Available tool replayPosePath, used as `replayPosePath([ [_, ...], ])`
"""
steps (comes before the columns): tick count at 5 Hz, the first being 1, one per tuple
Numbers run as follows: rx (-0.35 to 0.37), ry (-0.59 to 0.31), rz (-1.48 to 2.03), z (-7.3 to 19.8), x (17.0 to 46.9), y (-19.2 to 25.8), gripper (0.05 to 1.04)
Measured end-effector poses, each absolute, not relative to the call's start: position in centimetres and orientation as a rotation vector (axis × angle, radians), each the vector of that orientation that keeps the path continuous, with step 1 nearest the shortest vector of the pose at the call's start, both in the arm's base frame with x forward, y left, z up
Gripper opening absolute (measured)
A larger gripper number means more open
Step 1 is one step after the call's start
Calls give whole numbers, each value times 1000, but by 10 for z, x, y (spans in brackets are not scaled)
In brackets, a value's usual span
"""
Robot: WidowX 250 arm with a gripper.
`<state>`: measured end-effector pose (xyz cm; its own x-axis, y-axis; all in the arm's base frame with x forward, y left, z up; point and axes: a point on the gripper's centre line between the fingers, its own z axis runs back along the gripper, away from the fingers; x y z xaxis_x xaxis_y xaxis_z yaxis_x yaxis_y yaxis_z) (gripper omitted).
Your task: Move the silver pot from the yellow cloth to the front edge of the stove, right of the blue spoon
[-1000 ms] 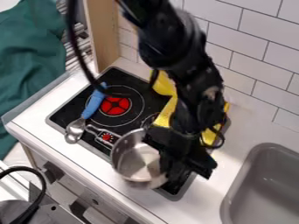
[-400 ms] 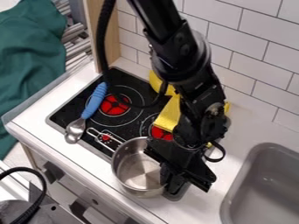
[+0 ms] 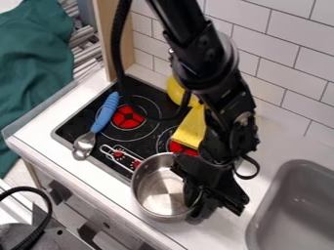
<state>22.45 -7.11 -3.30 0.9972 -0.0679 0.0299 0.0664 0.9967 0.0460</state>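
Saucepan (image 3: 159,195), bare metal and open-topped, sits at the near right corner of the stovetop (image 3: 72,128), partly over the pale counter (image 3: 39,139); its looped wire handle (image 3: 119,155) points to the upper left across the black surface. I have my gripper (image 3: 198,200) at the pan's right-hand rim, overlapping it in my view. I can't tell from here whether the jaws are spread, pressed together or pinching that rim.

Just beyond the pan, a yellow object (image 3: 190,131) lies over the far right part of the stovetop, partly behind my arm (image 3: 209,63), so I can't make out its full shape. Its rounded end (image 3: 175,91) is toward the tiled wall (image 3: 287,53). Well to the left of the gripper, a spoon (image 3: 84,145) lies along the stovetop's left side, its blue handle (image 3: 106,113) beside a red burner mark (image 3: 127,117). To the right I see a grey sink (image 3: 277,195) set into the counter, and at the far left, green cloth (image 3: 32,63).
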Motion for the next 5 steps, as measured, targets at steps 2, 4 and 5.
replayPosePath([
  [2, 18, -78, -69, -10, 229, -68, 1014],
  [4, 32, -90, 186, 21, 232, -49, 1008],
  [5, 2, -87, 262, 23, 237, -42, 1008],
])
